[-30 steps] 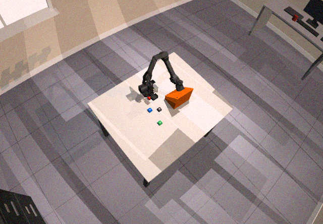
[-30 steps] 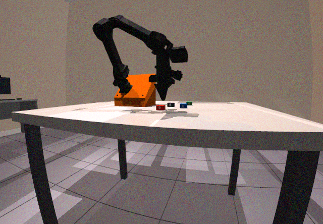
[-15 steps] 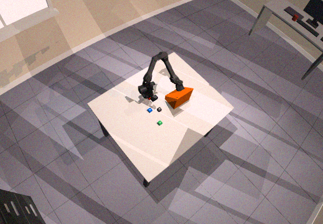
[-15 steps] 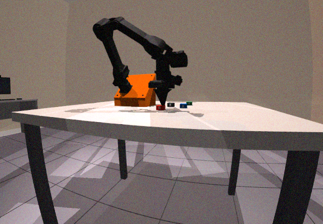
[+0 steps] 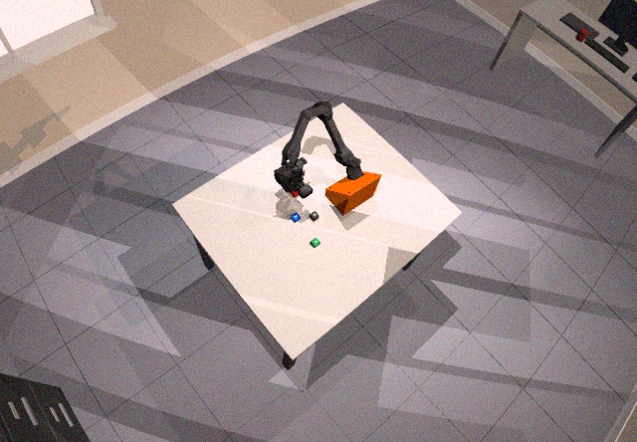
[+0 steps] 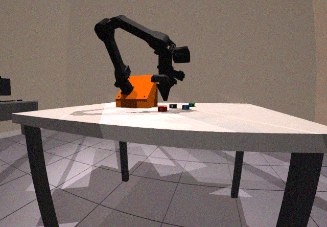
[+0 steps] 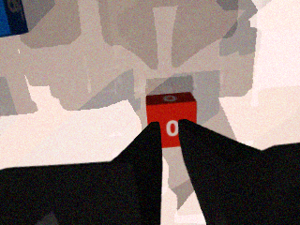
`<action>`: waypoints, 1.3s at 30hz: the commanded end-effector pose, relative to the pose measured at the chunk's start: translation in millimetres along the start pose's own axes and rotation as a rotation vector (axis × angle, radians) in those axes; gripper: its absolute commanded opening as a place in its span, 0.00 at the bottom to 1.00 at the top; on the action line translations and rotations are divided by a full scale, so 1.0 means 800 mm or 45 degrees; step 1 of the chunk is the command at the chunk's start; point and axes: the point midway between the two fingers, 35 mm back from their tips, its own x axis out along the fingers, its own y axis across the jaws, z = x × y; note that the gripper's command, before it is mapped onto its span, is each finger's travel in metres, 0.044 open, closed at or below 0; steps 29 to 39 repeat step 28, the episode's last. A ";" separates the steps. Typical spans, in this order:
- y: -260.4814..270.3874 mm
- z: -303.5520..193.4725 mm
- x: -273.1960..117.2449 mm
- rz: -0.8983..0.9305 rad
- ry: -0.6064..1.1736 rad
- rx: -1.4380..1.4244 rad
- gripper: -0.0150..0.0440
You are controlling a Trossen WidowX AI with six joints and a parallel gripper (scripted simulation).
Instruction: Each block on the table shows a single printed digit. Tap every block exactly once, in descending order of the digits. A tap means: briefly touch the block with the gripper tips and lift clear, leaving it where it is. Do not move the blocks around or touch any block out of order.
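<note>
My gripper hangs tips-down just above the red block, apart from it. In the wrist view the red block, printed 0, lies straight below the fingertips. The fingers are nearly together with a narrow gap and hold nothing. In the overhead view the gripper covers most of the red block. The blue block, the black block and the green block lie nearer the table's front. The blue block also shows at the wrist view's top left corner.
The arm's orange base stands to the right of the blocks, and shows to the left of them in the side view. The black, blue and green blocks line up to the right of the red one.
</note>
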 end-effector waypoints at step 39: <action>0.426 -0.027 -0.106 0.021 -0.004 0.004 0.93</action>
